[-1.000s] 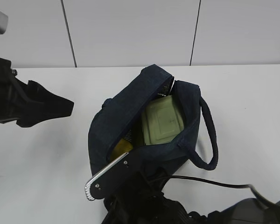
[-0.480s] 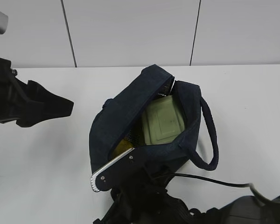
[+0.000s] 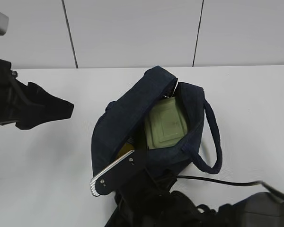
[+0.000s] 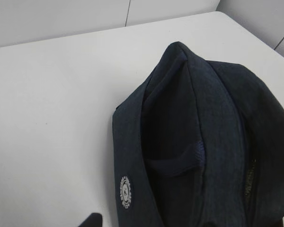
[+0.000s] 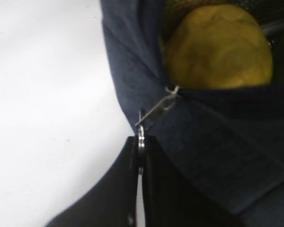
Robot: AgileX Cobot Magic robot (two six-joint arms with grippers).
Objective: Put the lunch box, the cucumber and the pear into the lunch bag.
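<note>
The navy lunch bag [image 3: 123,113] lies open on the white table. The lunch box [image 3: 166,125] lies inside it, its sage-green lid up. A sliver of the yellow pear [image 3: 127,148] shows at the bag's near end, and it fills the opening in the right wrist view [image 5: 217,47]. The cucumber is hidden. My right gripper [image 5: 141,142] is shut on the zip's metal ring pull [image 5: 141,134] at the bag's near end [image 3: 135,157]. My left gripper [image 3: 68,108] hangs open and empty left of the bag. Only one fingertip [image 4: 92,220] shows beside the bag [image 4: 203,118].
The bag's padded handle [image 3: 213,137] loops out on the right. A black cable [image 3: 213,182] on my right arm hangs above the table at the front right. A white panelled wall stands behind the table [image 3: 38,156].
My right gripper has shifted slightly with the ring pull. The bag's near end has drawn together a little, so less of the pear shows. The left arm has not moved.
</note>
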